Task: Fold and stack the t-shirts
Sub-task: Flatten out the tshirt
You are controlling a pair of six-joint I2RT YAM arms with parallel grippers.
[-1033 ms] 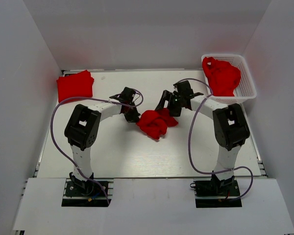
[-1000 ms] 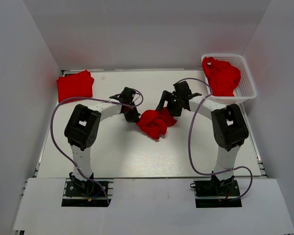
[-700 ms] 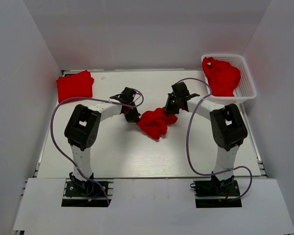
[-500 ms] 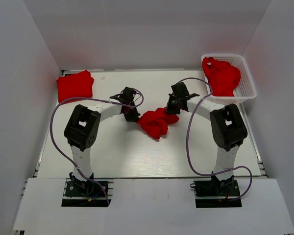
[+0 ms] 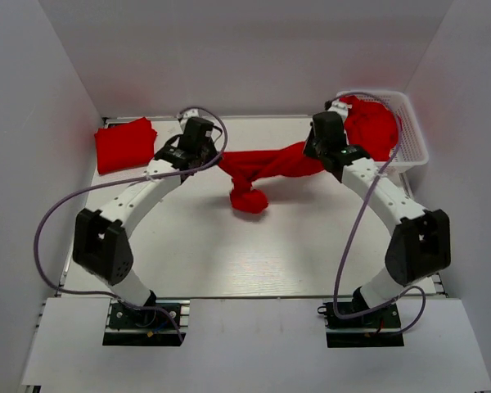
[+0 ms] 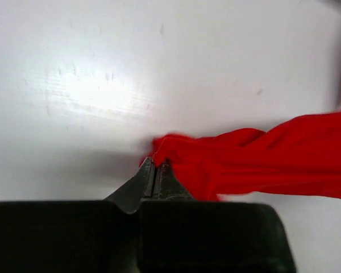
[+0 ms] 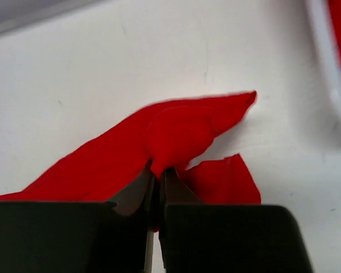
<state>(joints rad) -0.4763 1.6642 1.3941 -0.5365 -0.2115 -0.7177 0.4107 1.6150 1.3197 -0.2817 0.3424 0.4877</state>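
T-shirt (image 5: 272,166) taut between left pincer (image 6: 156,165), right pincer (image 7: 157,170)

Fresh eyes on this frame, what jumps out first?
A red t-shirt stretched mid-table between the left gripper and right gripper, both shut on it, its middle sagging in a bunch. A folded red shirt lies at the far-left corner; more red cloth sits in the white basket far right.
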